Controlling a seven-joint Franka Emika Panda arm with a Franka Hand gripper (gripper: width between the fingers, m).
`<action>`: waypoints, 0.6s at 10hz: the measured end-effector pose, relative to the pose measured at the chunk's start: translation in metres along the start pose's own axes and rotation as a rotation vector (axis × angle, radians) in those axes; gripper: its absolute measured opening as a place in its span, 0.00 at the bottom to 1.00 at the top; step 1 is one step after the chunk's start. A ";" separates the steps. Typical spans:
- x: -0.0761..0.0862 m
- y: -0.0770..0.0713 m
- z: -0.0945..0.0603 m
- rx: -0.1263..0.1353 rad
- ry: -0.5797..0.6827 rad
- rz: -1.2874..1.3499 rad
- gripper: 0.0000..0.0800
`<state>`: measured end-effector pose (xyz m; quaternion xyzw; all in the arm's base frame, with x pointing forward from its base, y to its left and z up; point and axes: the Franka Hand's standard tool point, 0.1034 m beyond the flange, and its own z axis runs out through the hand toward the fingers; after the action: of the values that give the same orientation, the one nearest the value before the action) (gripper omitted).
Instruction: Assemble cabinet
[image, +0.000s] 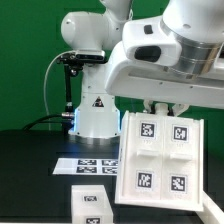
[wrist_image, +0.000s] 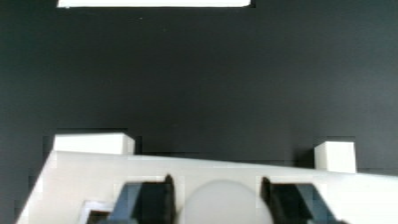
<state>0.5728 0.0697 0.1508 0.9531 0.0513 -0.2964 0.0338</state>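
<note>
Nearest, a small white piece (image: 90, 205) bearing a tag lies on the dark tabletop (image: 30, 170). Just beyond, at the exterior view's right, the cabinet (image: 155, 150) stands tilted, its four-tag face outward (whether its lower edge touches down, I cannot tell), the hand (image: 160, 107) clamped on its upper edge. Farther back lies the marker board (image: 85, 162).

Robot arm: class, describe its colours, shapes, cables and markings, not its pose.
The arm is glossy white, with rounded bulky casings. Its base bears a black triangle mark, with a blue glow beside it. A black cable loops at the exterior view's left. Its fingers look dark.
</note>
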 end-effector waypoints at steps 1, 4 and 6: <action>0.009 -0.002 0.000 -0.002 -0.010 -0.016 0.28; 0.008 0.011 0.009 0.012 -0.017 -0.002 0.28; -0.009 0.012 0.007 0.029 -0.122 0.103 0.28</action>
<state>0.5633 0.0569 0.1506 0.9350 -0.0046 -0.3525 0.0382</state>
